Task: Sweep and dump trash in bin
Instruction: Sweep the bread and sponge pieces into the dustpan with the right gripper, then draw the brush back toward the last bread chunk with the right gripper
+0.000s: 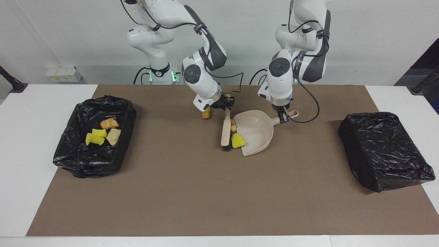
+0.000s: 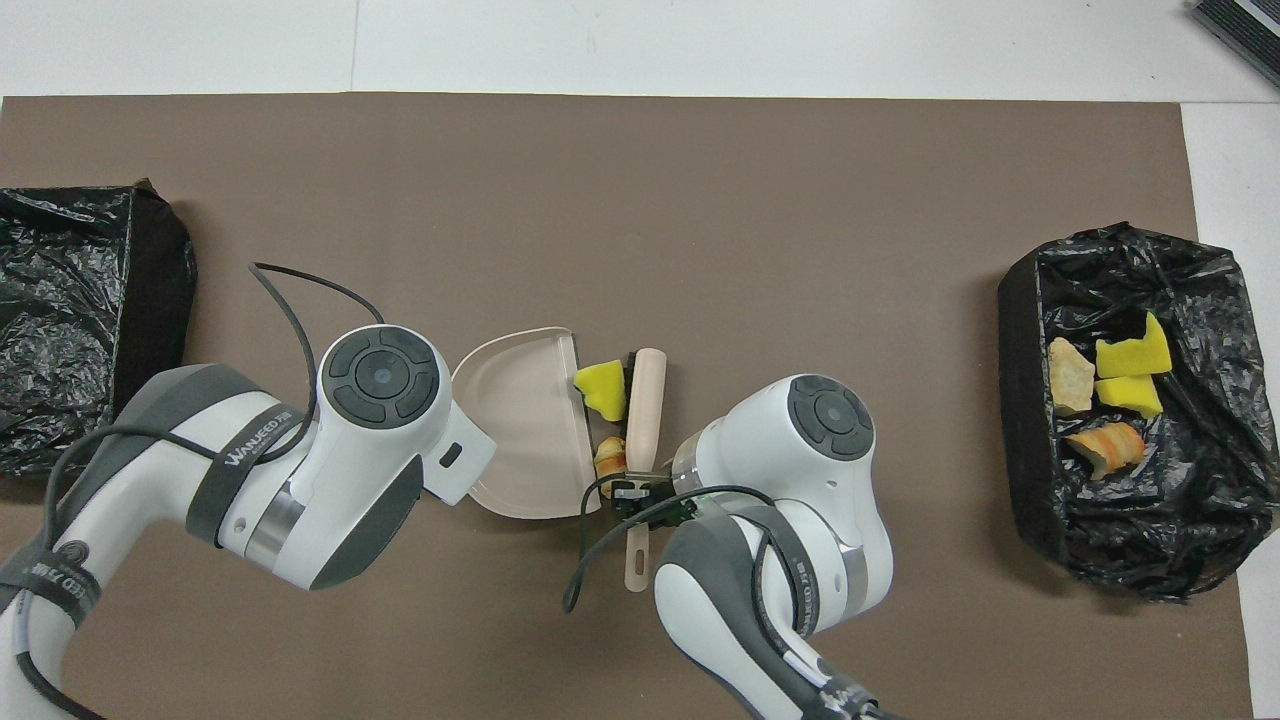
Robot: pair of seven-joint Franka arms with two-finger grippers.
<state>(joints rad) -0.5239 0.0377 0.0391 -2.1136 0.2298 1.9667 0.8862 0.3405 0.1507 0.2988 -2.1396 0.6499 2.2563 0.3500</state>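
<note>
My right gripper (image 1: 227,107) is shut on the beige brush (image 1: 225,129) (image 2: 645,405), whose bristles touch the mat. My left gripper (image 1: 284,118) is shut on the handle of the beige dustpan (image 1: 257,132) (image 2: 515,430); the overhead view hides it under the wrist. Two pieces of trash, a yellow sponge wedge (image 1: 237,141) (image 2: 602,386) and an orange piece (image 1: 234,125) (image 2: 608,458), sit squeezed between brush and dustpan mouth. A tan piece (image 1: 206,114) lies on the mat nearer the robots. The open bin (image 1: 68,154) (image 2: 1020,330), at the right arm's end, holds several trash pieces (image 1: 103,133).
A second black-bagged box (image 1: 384,151) (image 2: 70,320) stands at the left arm's end of the brown mat (image 1: 205,192). A black cable (image 1: 308,118) loops from the left wrist just beside the dustpan handle.
</note>
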